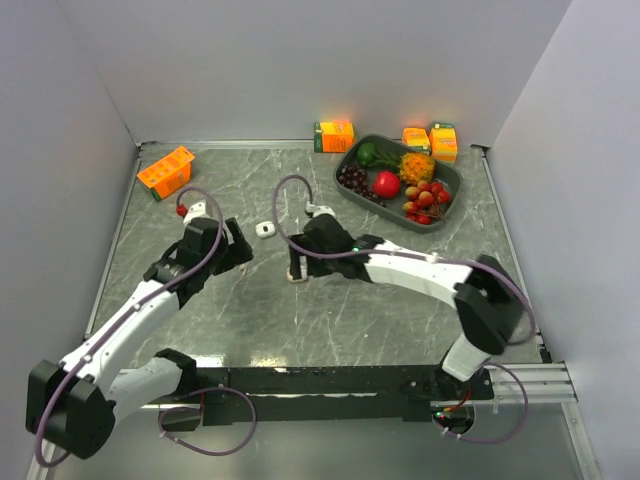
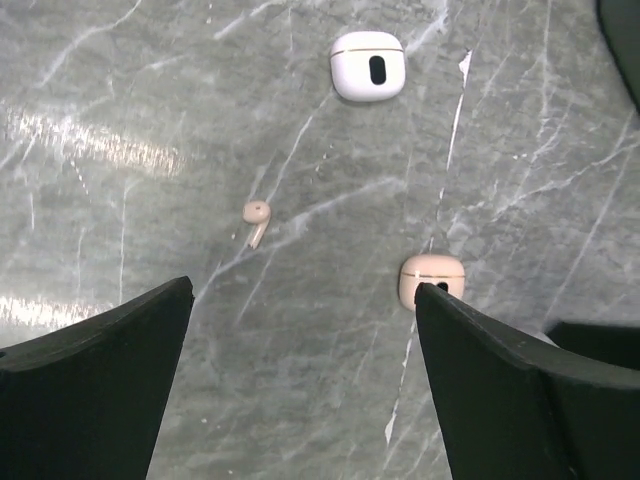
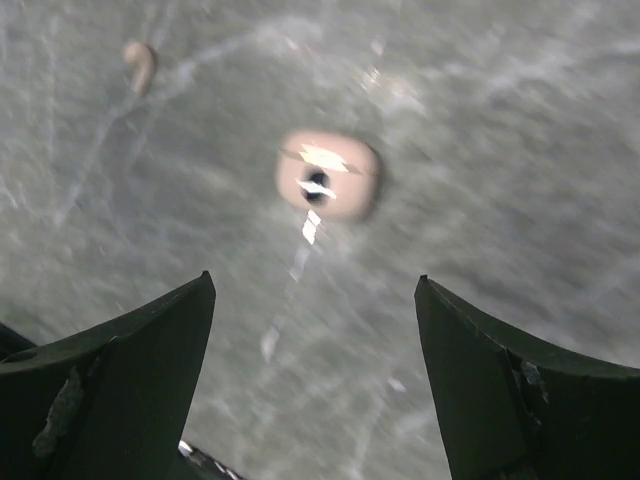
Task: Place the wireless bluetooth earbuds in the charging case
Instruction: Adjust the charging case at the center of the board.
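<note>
A white charging case (image 2: 368, 66) lies shut on the marble table, also seen from above (image 1: 265, 229). In the left wrist view a beige earbud (image 2: 256, 220) lies loose on the table. A beige charging case (image 2: 432, 279) sits partly behind my left gripper's right finger. My left gripper (image 2: 303, 290) is open, hanging above bare table with nothing between its fingers. In the blurred right wrist view my right gripper (image 3: 312, 282) is open and empty, with the beige case (image 3: 328, 174) ahead of it and the beige earbud (image 3: 140, 62) at far left. Both grippers (image 1: 240, 255) (image 1: 297, 265) hover mid-table.
An orange rack (image 1: 166, 170) stands at the back left. A grey tray (image 1: 450, 177) of toy fruit sits at the back right. Orange cartons (image 1: 334, 135) (image 1: 443, 142) stand against the back wall.
</note>
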